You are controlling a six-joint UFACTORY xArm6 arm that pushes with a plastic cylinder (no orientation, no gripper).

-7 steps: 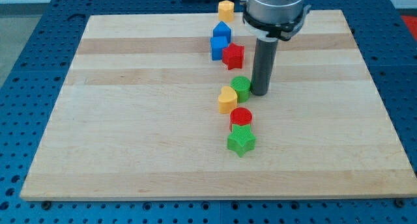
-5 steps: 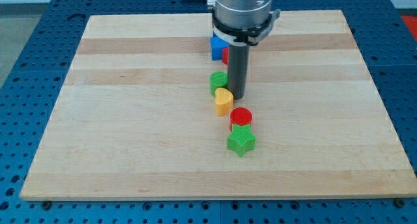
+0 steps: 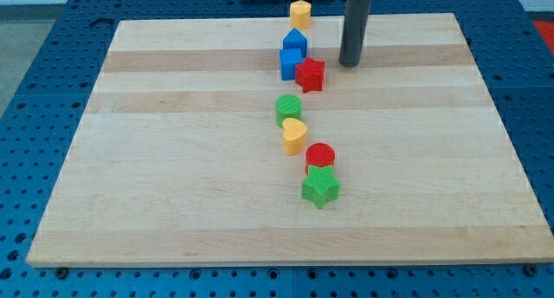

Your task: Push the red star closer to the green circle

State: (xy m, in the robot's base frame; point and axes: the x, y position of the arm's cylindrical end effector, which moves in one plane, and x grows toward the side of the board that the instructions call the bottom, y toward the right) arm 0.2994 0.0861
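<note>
Wooden board (image 3: 173,159), scattered coloured blocks

My tip (image 3: 349,64) just right of red star (image 3: 309,74), green circle (image 3: 288,108) below.

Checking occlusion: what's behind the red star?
Behind the red star, at its left: a blue block, partly covered, shape unclear. My tip stands apart at its upper right.

I see a pale wooden counter (image 3: 173,203) with lighter and darker planks running left to right, evenly lit. It lies on a blue base (image 3: 35,90) dotted with rows of holes, showing on every side.
</note>
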